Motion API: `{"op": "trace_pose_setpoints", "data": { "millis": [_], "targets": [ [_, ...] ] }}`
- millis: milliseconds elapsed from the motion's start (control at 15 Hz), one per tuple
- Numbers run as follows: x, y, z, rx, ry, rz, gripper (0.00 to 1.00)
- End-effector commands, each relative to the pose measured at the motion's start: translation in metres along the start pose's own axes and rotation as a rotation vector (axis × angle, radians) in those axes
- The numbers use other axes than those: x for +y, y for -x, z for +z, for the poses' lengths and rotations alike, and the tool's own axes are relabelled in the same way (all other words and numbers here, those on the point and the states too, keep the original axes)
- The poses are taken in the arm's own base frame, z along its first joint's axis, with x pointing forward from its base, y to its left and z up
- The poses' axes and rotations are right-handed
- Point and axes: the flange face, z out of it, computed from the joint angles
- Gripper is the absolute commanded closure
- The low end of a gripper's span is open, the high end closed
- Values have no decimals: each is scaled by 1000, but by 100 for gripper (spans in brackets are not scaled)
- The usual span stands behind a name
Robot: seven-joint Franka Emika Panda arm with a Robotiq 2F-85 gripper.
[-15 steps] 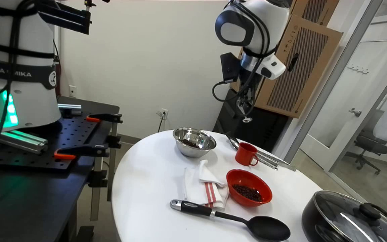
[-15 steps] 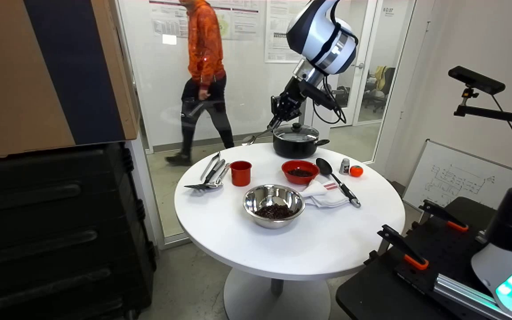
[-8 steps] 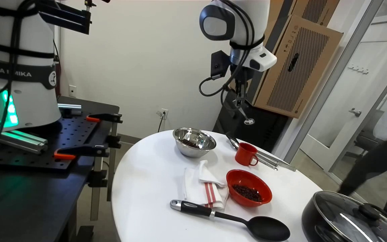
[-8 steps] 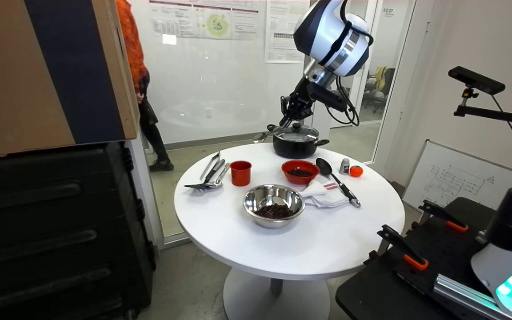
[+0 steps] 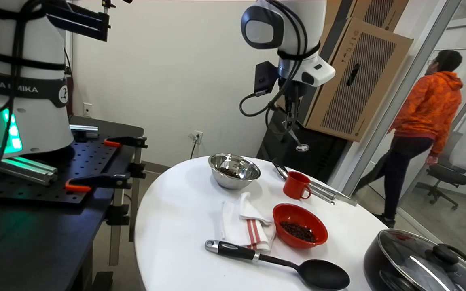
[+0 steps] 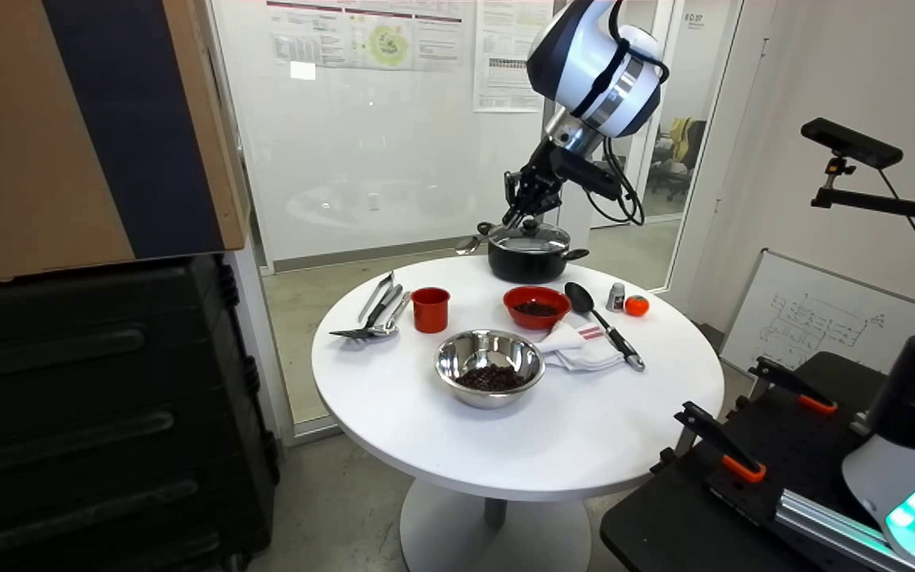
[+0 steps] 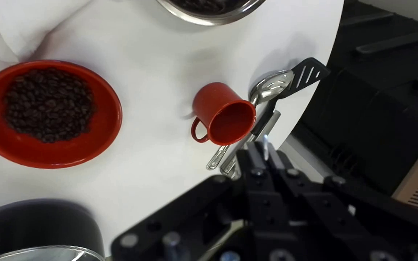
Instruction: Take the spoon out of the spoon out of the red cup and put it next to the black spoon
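My gripper (image 5: 289, 123) is shut on a silver spoon (image 5: 302, 148) and holds it in the air above the table. In an exterior view the spoon's head (image 6: 469, 245) hangs down, in line with the pot's side handle. The wrist view shows the fingertips (image 7: 266, 150) pinching a thin silver edge; the spoon's head is hidden there. The red cup (image 5: 295, 185) stands upright; in the wrist view the cup (image 7: 227, 116) looks empty inside. The black spoon (image 5: 324, 275) lies flat on the table, also in an exterior view (image 6: 581, 298); it is out of the wrist view.
A red bowl (image 7: 51, 156) of dark beans stands between cup and black spoon, with a white towel (image 5: 233, 226) beside it. A steel bowl (image 6: 489, 396), lidded black pot (image 6: 527, 264), several utensils (image 6: 382, 310), grey shaker (image 6: 615, 297) and red tomato (image 6: 636, 306) stand around.
The arm, with the silver spoon, moved toward the pot side in an exterior view, then almost stopped over the last half second. A person in orange walked past behind the glass.
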Motion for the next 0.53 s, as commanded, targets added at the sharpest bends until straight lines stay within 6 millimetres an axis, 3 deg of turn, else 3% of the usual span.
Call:
{"op": "trace_pose_setpoints", "data": {
  "millis": [0,467],
  "targets": [
    [18,-1,-7,56,9,124,99],
    [80,5,-28,196,64,432,99]
  ]
}}
